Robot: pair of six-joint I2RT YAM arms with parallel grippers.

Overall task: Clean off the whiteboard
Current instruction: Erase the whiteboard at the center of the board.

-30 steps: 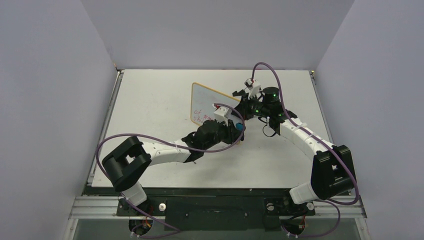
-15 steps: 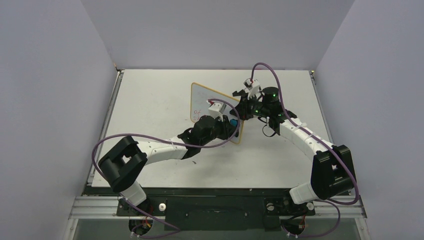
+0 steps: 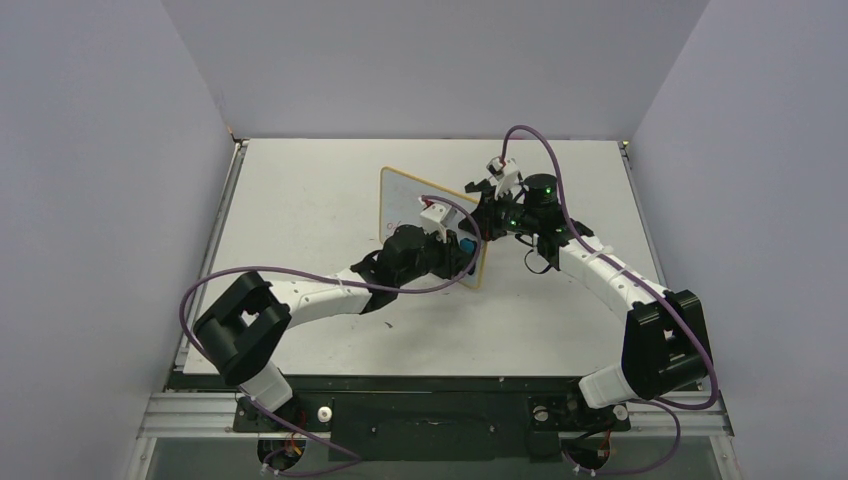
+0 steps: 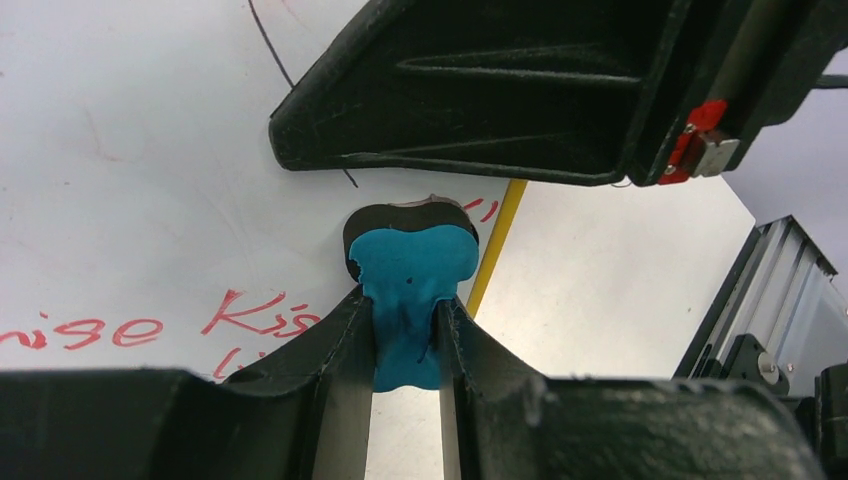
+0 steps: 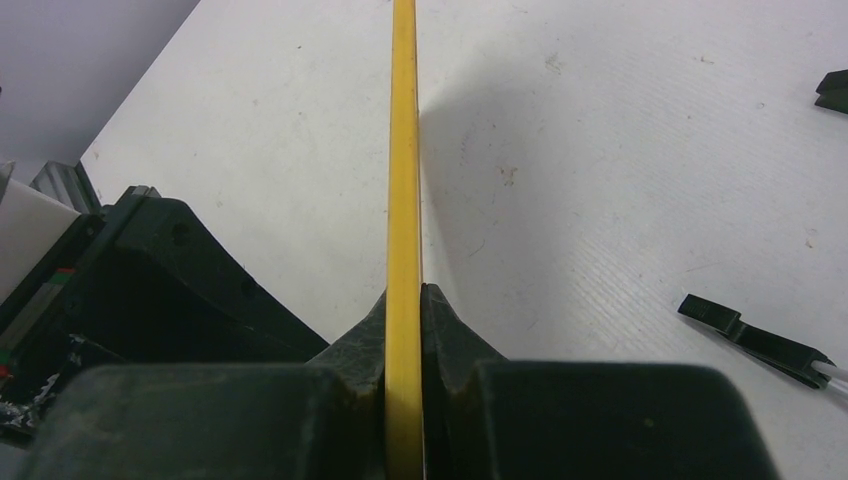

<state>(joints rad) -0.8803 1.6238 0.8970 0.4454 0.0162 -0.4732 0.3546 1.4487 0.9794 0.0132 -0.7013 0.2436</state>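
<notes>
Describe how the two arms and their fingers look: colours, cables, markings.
Left arm and right arm: white link shells, chunky black joint housings, a purple cable looping along each. Green lights glow near the right wrist. Left gripper and right gripper have matt black moulded fingers, wedge-shaped at the tips.

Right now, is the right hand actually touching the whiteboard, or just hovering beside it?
Touching. The right wrist view shows the right hand shut on the whiteboard: its yellow frame edge runs between both fingers with no gap either side.
</notes>
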